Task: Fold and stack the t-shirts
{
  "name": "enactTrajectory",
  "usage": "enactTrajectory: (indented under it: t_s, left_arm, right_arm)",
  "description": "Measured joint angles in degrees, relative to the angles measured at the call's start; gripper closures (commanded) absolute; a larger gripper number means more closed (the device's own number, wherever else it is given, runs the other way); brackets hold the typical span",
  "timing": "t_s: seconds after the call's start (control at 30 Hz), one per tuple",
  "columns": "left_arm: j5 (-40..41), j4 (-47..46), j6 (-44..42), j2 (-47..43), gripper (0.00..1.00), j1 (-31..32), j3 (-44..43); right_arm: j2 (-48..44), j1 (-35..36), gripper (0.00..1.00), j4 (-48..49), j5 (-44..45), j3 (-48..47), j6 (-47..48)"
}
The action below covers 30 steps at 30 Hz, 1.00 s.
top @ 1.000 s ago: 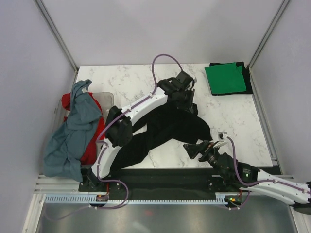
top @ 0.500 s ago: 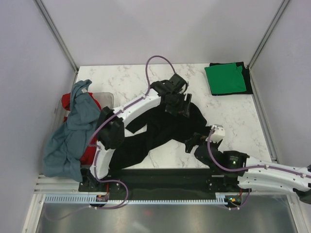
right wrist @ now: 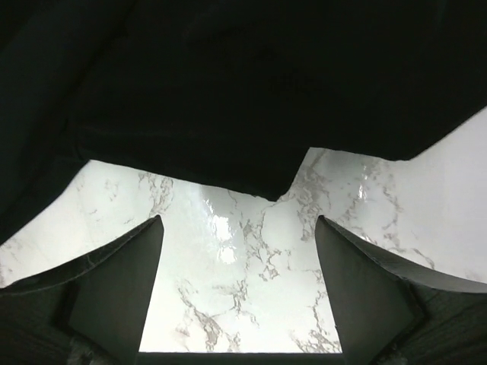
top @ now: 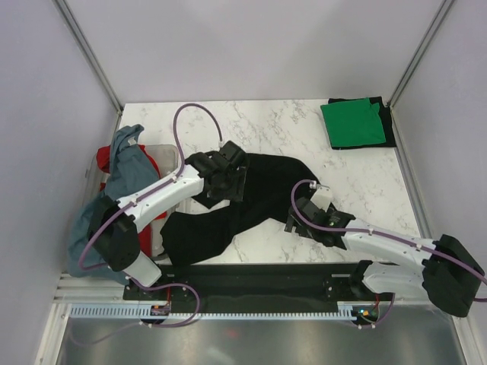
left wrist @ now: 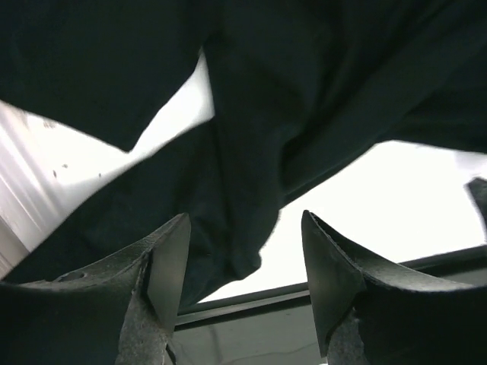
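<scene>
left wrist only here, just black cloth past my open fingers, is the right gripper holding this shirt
Observer: No. The right gripper is open over bare marble at the right edge of the black t-shirt, with nothing between its fingers.
Operator: ok is the shirt lying flat
Observer: No. It lies crumpled, running diagonally from the near left toward the middle of the table.
Operator: where's the stack
Observer: In the far right corner. A folded green t-shirt lies on top of a second black t-shirt.
</scene>
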<state>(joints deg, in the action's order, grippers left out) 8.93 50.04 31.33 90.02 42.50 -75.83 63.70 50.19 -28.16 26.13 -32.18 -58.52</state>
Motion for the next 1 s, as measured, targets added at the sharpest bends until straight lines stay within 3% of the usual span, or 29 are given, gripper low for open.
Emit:
enactTrajectory:
  t_s: [0.27, 0.33, 0.53, 0.63, 0.67, 0.73, 0.77, 0.9, 1.0]
  left_arm:
    - [-0.5, -3.3, 2.1, -0.2, 0.37, 0.0, 11.4]
    - [-0.7, -4.6, 2.2, 0.1, 0.38, 0.0, 12.0]
    - [-3.0, -8.9, 2.3, 3.0, 0.41, 0.0, 12.0]
    - [-3.5, -10.1, 2.4, 4.6, 0.55, 0.0, 12.0]
    - [-3.5, -10.3, 2.4, 5.1, 0.73, 0.0, 12.0]
    - [-3.5, -10.8, 2.9, 6.1, 0.97, 0.0, 12.0]
    - [-3.5, -11.0, 2.9, 6.7, 0.98, 0.0, 12.0]
    - [-2.7, -9.3, 2.7, 7.2, 0.98, 0.0, 10.5]
    - [-1.0, -4.7, 2.0, 7.2, 0.98, -0.1, 4.1]
  right_arm:
    - [6.9, -4.9, 0.32, 7.6, -6.5, 1.4, 4.2]
    - [7.0, -6.5, 0.40, 9.2, -7.5, 1.7, 5.1]
    - [7.4, -8.9, 0.49, 12.0, -9.7, 2.3, 6.3]
    - [7.4, -9.6, 0.65, 13.0, -10.1, 2.8, 6.8]
    - [7.4, -9.7, 0.70, 13.4, -10.4, 3.1, 7.0]
    - [7.4, -10.0, 0.95, 14.0, -11.1, 3.5, 7.3]
    - [7.4, -10.2, 1.00, 14.1, -11.5, 3.7, 7.5]
    - [6.8, -11.5, 1.00, 14.2, -12.7, 4.1, 7.6]
    - [2.7, -16.1, 1.00, 11.8, -13.8, 4.9, 8.6]
